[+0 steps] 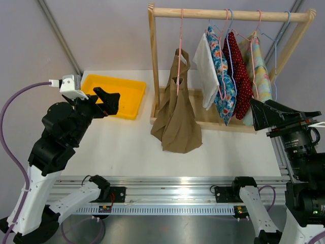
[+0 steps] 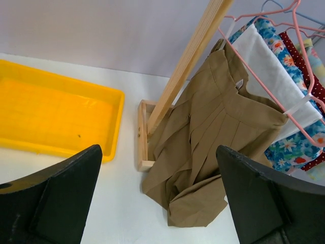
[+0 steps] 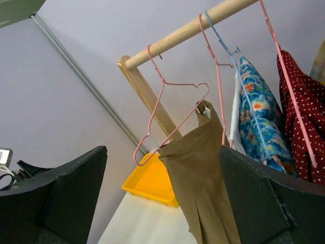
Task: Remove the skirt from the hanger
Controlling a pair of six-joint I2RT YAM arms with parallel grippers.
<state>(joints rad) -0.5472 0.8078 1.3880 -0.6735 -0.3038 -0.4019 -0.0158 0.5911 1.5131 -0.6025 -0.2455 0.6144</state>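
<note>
Currently my left gripper (image 2: 158, 148) and right gripper (image 3: 162, 150) both gape wide, empty; tan skirt (image 1: 176, 119) hangs on pink hanger (image 1: 180, 51), hem on desk (image 1: 127, 147).

No readable text, label or number anywhere.

Wooden post (image 1: 152, 61) just left of skirt (image 1: 177, 119), white garment (image 1: 205, 71) near right, gap between seemingly passable

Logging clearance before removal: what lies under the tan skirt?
The tan skirt has its hem on the white table, draped over the wooden rack base; the base rail beneath the cloth is hidden.
</note>
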